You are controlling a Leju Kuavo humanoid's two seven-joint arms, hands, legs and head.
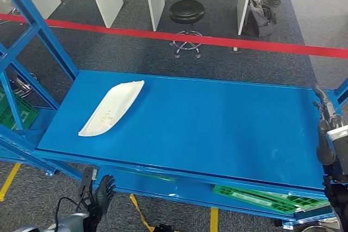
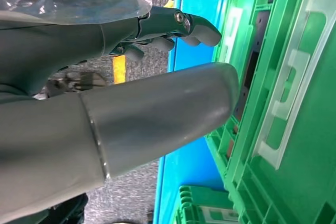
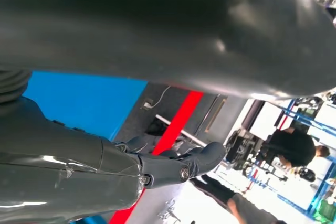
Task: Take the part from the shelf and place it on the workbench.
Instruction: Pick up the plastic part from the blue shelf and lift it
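So the left hand was hanging low, below the front edge of the bench, with its dark fingers loosely apart and nothing in them. Up close in the left wrist view that hand had its thumb sticking straight out and the fingers a bit curled, not touching anything, right next to a green crate on the lower blue level.

The part was a long white tray-looking thing, pointed at both ends, lying flat on the blue bench toward its left side, angled so the far end pointed right. It had some faint marks in the middle, too small to read. It sat well apart from both hands.

Under the bench near the right there was a green tray poking out from the lower level.

The right hand was up at the bench's right edge, fingers pointing away from the robot. In the right wrist view the hand looked empty, fingers stretched out and slightly spread, hanging in the air. Past it there was a red tape strung above the floor and a person in a black top in the background.
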